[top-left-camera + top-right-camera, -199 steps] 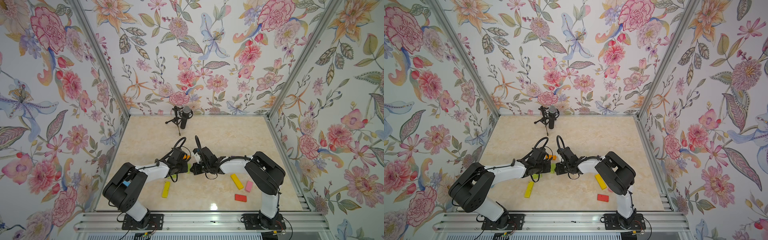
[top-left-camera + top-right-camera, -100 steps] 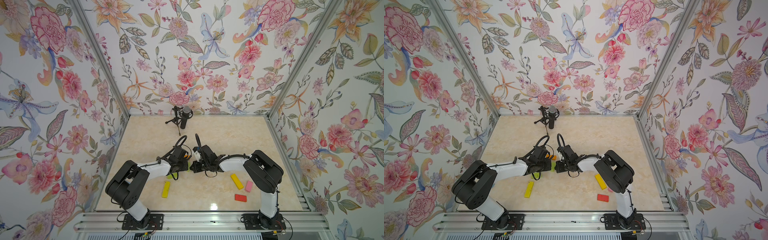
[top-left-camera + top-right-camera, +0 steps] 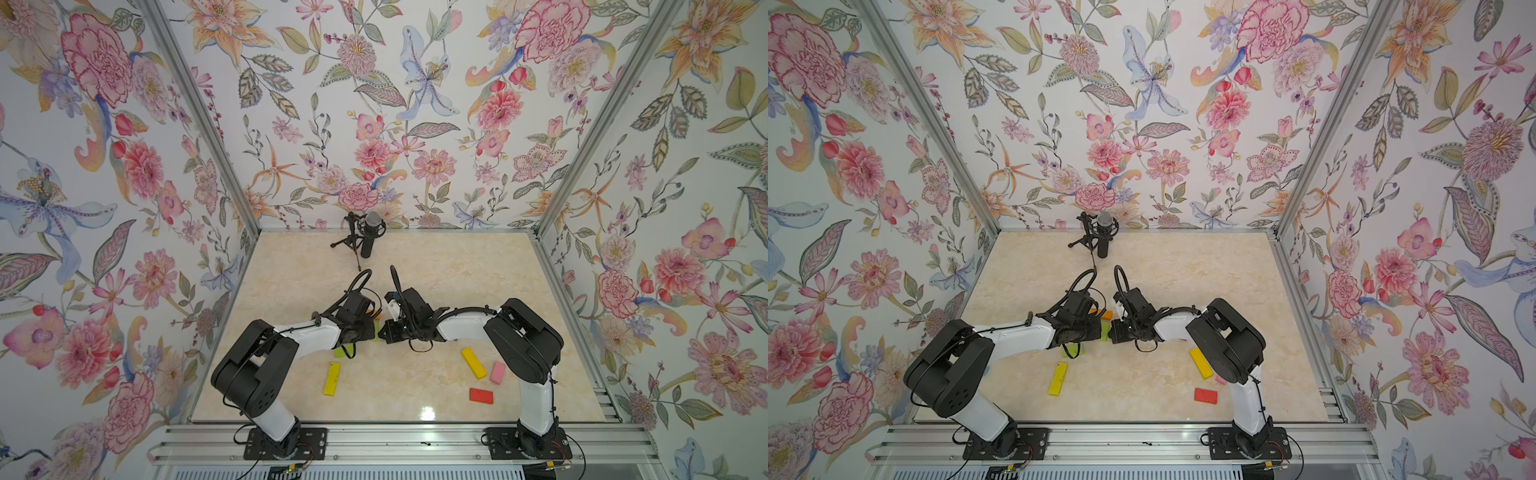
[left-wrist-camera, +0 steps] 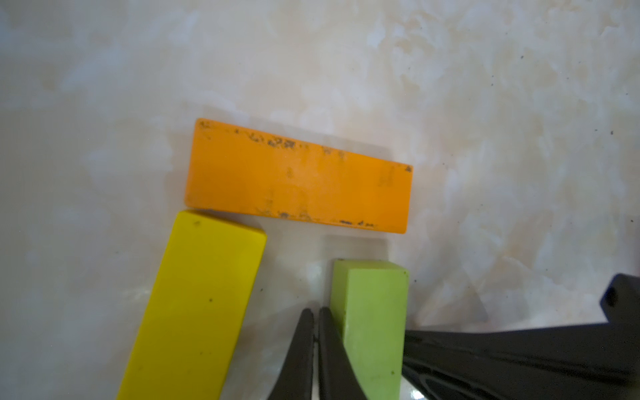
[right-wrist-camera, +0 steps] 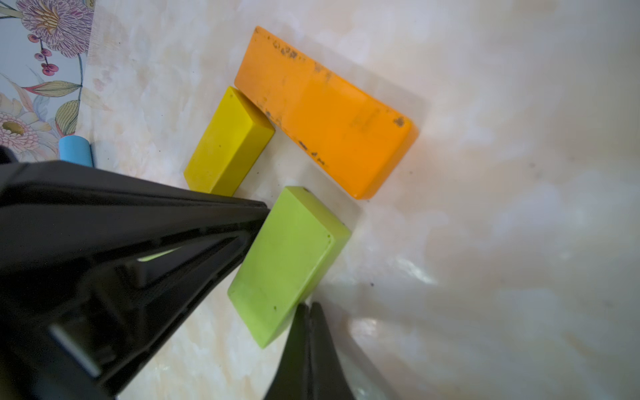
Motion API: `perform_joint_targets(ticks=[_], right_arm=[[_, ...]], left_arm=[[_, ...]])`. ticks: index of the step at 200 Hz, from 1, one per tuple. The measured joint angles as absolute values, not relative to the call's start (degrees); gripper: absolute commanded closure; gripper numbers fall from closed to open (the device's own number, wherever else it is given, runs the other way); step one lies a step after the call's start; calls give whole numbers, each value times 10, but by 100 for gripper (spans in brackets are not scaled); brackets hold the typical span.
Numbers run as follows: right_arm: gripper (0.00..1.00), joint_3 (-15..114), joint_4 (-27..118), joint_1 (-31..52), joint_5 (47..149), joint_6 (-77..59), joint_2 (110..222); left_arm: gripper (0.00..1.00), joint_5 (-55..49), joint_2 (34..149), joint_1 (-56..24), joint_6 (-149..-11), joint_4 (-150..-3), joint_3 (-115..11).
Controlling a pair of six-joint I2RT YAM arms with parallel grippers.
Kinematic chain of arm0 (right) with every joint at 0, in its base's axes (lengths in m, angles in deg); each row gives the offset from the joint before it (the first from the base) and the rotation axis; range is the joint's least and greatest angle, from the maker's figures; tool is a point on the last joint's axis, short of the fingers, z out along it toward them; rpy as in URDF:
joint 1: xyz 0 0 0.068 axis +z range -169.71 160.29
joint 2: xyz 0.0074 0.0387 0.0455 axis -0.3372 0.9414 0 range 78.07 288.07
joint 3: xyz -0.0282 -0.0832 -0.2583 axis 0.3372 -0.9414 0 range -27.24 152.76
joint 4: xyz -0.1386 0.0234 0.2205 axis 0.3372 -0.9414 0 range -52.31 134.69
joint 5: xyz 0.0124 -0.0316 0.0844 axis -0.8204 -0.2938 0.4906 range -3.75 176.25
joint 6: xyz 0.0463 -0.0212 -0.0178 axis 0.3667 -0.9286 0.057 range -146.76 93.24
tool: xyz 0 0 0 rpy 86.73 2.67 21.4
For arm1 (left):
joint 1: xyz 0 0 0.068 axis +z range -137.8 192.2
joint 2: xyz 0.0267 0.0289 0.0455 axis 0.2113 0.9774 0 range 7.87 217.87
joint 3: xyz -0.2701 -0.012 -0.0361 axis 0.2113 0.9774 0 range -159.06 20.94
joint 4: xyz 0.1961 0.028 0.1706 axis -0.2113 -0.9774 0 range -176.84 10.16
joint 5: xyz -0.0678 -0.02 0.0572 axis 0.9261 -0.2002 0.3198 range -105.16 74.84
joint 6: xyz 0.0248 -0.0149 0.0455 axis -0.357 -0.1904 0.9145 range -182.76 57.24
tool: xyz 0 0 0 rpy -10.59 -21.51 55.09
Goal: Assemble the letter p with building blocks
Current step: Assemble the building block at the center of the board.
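The orange block (image 4: 298, 176) is lying flat near the middle of the surface (image 3: 436, 270), mostly hidden under the two wrists in both top views; one end of a yellow block (image 4: 197, 304) is touching its long edge at one corner, forming a right angle; a lime green block (image 4: 370, 322) is lying roughly parallel to the yellow one, its end stopping just short of the orange block with a narrow gap showing; the left hand (image 4: 316, 311) is sitting between the yellow and the lime green block, its fingers pressed together and holding nothing, one finger lying against the green block's long side; the right hand (image 5: 308, 308) is also pressed together and empty, its tips touching the opposite long side of the green block near the end farthest from the orange block; outward from this cluster, in both top views, a second lime green block (image 3: 341, 352) is lying near at 8 o'clock, partly under the left arm; a loose yellow bar (image 3: 332, 378) is lying at 7 o'clock; another yellow bar (image 3: 473, 363) is lying at 4 o'clock, with a pink block (image 3: 497, 372) just beside it and a red block (image 3: 481, 395) lying nearer the front edge; a microphone (image 3: 370, 237) on a small tripod is standing at 12 o'clock by the back wall.
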State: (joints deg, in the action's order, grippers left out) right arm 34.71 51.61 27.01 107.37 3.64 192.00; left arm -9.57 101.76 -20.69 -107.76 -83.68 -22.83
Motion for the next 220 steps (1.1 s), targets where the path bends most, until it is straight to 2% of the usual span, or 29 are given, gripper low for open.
perform_joint_targets(ticks=[120,220], right_arm=[[97,351,517,264,1086,35,1925],[97,353,514,260,1090,30,1925]], left_arm=[[89,-94,1032,-200,-1071,-837,-244],[82,-101,1020,-196,-1067,-880,-250]])
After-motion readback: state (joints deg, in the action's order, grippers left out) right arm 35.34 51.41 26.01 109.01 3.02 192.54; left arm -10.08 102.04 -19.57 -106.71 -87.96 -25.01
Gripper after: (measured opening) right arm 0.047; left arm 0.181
